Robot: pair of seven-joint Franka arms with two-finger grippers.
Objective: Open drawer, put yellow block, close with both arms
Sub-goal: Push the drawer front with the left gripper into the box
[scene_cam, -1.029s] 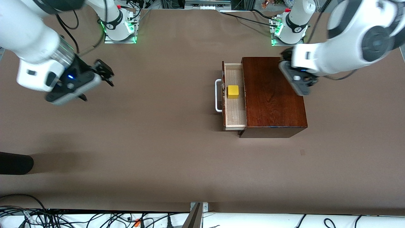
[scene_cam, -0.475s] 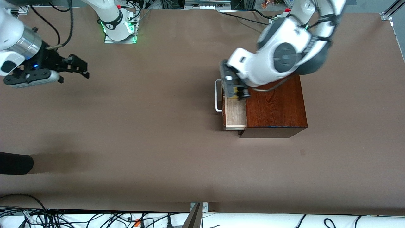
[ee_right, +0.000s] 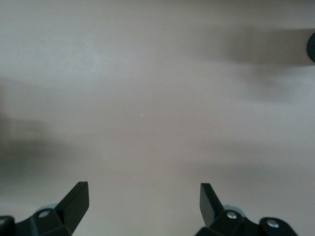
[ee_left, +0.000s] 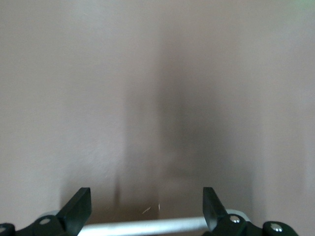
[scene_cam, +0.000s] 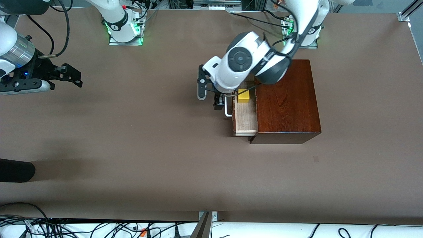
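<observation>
I have swung the left arm across the wooden box (scene_cam: pixel 286 100) in the last second: its hand was over the box's edge toward the left arm's end of the table, and now the left hand (scene_cam: pixel 219 99) sits at the white bar handle (scene_cam: pixel 227 110) of the drawer (scene_cam: pixel 245 120). In the left wrist view its fingers (ee_left: pixel 78 209) stand spread wide with the handle bar (ee_left: pixel 142 226) running between them, holding nothing. The yellow block (scene_cam: pixel 244 95) lies in the open drawer, at about 3 o'clock from that hand, partly under the arm's wrist. So I judge the block is placed and only the closing is left; this hand is lined up to push the drawer front in.

Meanwhile the right hand (scene_cam: pixel 71 75) has drawn away toward the right arm's end of the table, over bare table (scene_cam: pixel 148 148) at about 9 o'clock from the drawer, fingers (ee_right: pixel 74 201) wide apart and empty. It waits there.
</observation>
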